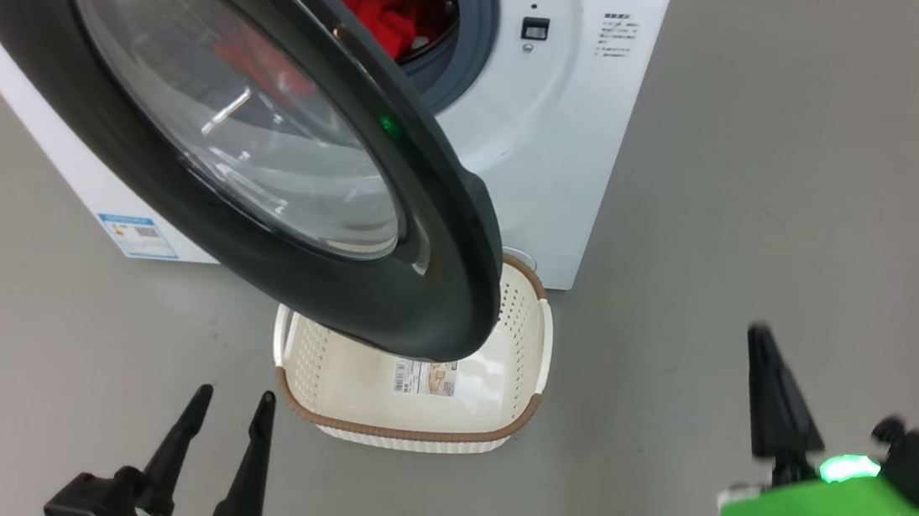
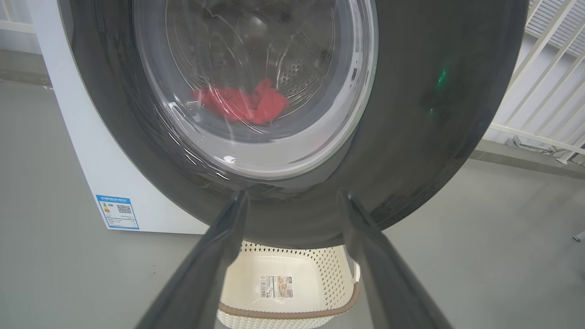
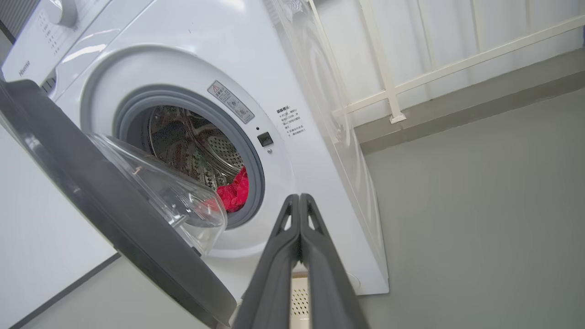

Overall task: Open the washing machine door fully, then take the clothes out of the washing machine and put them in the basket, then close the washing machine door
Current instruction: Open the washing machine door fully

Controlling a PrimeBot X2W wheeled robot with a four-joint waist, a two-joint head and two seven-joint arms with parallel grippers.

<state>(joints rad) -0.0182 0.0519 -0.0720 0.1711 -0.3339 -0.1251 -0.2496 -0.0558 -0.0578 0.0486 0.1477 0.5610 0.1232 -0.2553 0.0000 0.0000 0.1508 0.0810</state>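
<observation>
Partly ajar, black-rimmed washing machine door (image 1: 227,134); left hand (image 1: 235,395) spread, right hand (image 3: 299,198) closed.

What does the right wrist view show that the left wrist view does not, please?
Right wrist: the drum seen directly, the dial, and the shut right end effector. Left wrist: a sticker in the basket, the blue label, and the open left end effector. Both: door, red clothes, washer, basket.
</observation>
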